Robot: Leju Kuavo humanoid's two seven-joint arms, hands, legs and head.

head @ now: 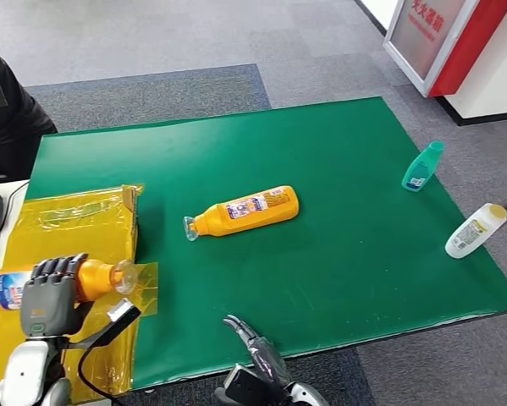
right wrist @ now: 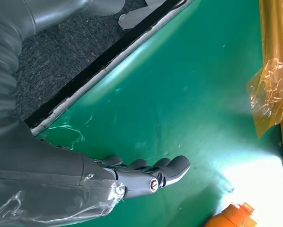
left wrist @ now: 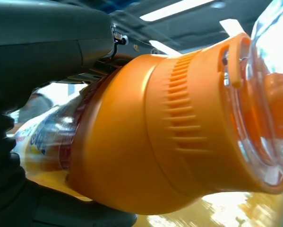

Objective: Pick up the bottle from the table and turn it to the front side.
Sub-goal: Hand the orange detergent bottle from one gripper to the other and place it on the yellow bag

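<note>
No legible text on labels.

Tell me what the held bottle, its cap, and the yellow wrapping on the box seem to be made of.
Orange bottle in the left hand: likely moulded plastic, glossy, with ribbed grip lines near the neck. Clear cap: probably transparent hard plastic, since light passes through it. Yellow wrapping: apparently thin plastic film, shiny, crinkled and see-through at its loose edge.

The left hand (head: pixel 49 296) covers the middle of its orange bottle (head: pixel 97 277); the picture's edge cuts off the base; label print is illegibly small.
</note>
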